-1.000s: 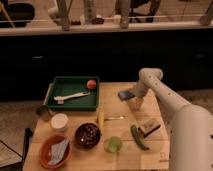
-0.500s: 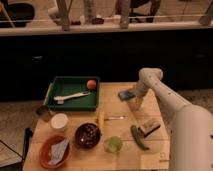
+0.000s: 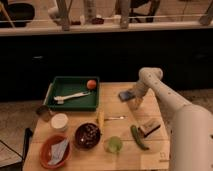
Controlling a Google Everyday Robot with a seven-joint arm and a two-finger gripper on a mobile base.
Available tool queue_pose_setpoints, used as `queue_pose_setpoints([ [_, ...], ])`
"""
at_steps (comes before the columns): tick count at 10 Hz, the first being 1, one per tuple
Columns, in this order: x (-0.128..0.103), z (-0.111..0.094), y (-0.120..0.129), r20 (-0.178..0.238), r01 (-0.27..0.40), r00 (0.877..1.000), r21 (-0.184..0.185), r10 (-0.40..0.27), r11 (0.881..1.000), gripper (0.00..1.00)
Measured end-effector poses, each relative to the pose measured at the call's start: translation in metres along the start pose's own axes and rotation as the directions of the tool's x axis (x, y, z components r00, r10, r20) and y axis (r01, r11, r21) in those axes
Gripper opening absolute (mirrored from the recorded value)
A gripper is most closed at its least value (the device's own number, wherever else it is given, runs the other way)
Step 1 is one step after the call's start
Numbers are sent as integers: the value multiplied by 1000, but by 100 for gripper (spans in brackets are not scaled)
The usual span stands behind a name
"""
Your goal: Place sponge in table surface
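Holding sponge [image 3: 125,94], gripper [image 3: 132,93] beside green tray [image 3: 56,84] with orange ball [image 3: 91,84]

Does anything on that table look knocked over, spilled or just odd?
Nothing looks spilled or toppled. The one odd sight is the blue sponge, at the gripper over the table surface at its far edge rather than lying flat.

Dim room, dark wall [image 3: 100,55] under a pale ledge [image 3: 105,27] (chair legs above), gripper [image 3: 131,96] mid-frame.
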Motion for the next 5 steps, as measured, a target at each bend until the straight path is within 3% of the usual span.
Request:
queue_pose_setpoints([
  [5, -1, -25, -22, -57, 40, 998, 8, -39, 999, 80],
])
